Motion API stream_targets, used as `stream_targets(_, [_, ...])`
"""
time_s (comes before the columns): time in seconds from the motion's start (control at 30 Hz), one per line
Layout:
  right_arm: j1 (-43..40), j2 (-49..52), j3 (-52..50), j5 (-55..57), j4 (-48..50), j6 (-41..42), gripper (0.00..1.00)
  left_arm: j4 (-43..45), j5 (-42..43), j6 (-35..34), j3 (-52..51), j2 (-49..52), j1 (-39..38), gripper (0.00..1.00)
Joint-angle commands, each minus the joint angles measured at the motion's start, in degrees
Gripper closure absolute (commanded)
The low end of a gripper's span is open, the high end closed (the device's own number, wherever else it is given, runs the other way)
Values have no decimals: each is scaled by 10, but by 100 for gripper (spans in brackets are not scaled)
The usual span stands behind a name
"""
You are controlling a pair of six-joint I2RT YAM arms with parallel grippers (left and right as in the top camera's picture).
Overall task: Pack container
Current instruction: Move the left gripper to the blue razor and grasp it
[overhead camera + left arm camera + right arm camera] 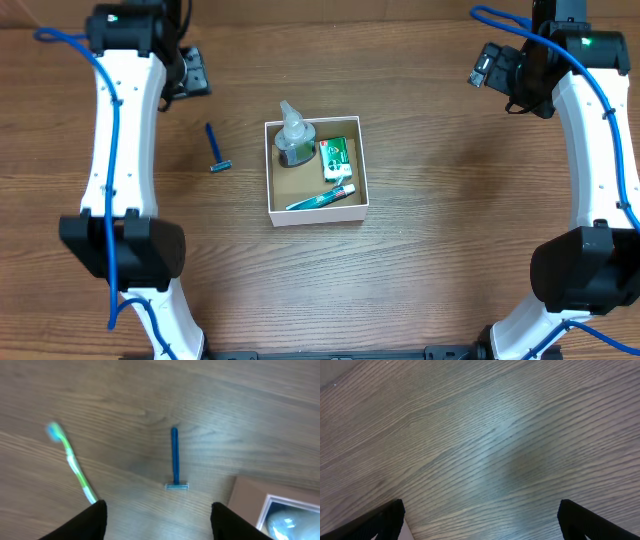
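The container (320,213), a square box with white walls and a brown inside, sits mid-table. It holds a clear pump bottle (295,140), a green packet (335,155) and a teal toothpaste tube (320,197). A blue razor (216,148) lies on the table left of it. In the left wrist view the razor (175,460) lies ahead, a green and white toothbrush (72,462) lies to its left, and the container's corner (247,505) shows at lower right. My left gripper (157,522) is open and empty, above the table. My right gripper (480,520) is open and empty over bare wood.
The left gripper (190,72) hangs at the far left, the right gripper (490,65) at the far right. The toothbrush does not show in the overhead view. The table is brown wood.
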Motion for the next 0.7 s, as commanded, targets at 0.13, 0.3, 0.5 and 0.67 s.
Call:
stream_targets(0.13, [-2,-5,14,10,2,0,0,124,49,-73,-177,55,-2,25])
stream_targets(0.3, [-2,-5,14,10,2,0,0,217,51,-80,-249,66,-2,27])
stream_targets(0.5, [-2,-5,14,10,2,0,0,291,52,-102,-312,74,-2,35])
stream_targets(0.67, [-2,-5,14,10,2,0,0,345,52,-123,-363,74,-3,35])
